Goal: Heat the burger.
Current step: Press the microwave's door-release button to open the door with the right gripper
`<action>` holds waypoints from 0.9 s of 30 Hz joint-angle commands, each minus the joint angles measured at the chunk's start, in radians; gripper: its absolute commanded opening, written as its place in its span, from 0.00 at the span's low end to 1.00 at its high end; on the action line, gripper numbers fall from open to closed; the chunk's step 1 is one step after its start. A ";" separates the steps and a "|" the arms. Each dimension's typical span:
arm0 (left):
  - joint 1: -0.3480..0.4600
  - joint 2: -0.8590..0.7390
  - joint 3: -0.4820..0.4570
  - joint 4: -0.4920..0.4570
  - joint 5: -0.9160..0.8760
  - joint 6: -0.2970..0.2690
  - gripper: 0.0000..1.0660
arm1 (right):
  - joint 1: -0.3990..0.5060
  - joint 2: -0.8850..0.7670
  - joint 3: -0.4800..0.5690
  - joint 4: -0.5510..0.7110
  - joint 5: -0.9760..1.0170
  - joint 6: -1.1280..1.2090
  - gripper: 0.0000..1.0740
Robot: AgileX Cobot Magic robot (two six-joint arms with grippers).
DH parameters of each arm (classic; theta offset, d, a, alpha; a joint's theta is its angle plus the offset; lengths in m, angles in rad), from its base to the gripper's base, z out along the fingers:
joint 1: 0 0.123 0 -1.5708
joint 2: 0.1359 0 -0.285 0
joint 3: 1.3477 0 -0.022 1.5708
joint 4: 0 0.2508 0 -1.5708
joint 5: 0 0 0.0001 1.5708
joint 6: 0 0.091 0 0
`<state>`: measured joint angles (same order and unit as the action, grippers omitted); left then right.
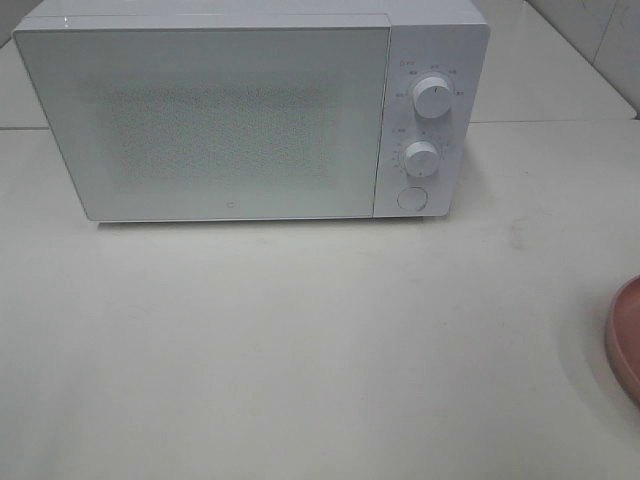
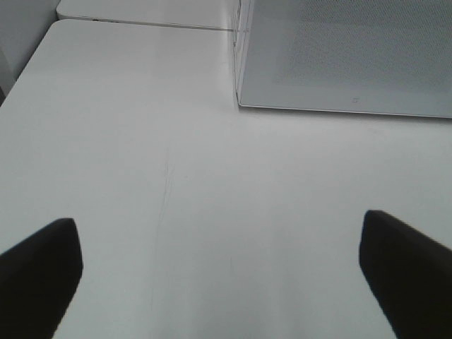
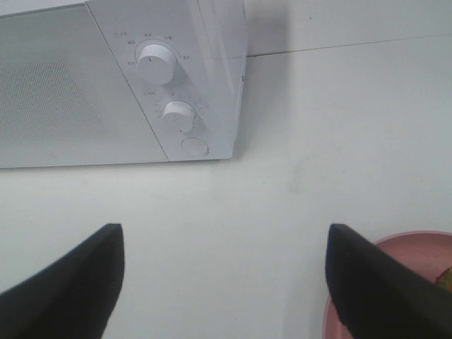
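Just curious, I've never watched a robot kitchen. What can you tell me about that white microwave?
The microwave is a glossy white box standing upright toward the back of the table. Its door is shut, with a dotted mesh window. Right of the door, a panel carries an upper knob, a lower knob and a round button beneath, with markings too small to read. Only the table touches it.

A sliver of the burger (image 3: pixel 445 277) shows on the pink plate (image 3: pixel 417 247).
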<state>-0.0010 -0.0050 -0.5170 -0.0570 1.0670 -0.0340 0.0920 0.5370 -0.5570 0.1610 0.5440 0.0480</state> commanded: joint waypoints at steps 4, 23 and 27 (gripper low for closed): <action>0.004 -0.016 0.001 -0.007 0.001 -0.003 0.94 | -0.005 0.114 -0.006 -0.003 -0.120 -0.011 0.70; 0.004 -0.016 0.001 -0.007 0.001 -0.003 0.94 | -0.005 0.421 0.082 -0.031 -0.642 -0.009 0.70; 0.004 -0.016 0.001 -0.007 0.001 -0.003 0.94 | -0.005 0.459 0.135 -0.054 -0.815 -0.009 0.70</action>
<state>-0.0010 -0.0050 -0.5170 -0.0570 1.0670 -0.0340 0.0920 0.9890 -0.4400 0.1270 -0.1830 0.0480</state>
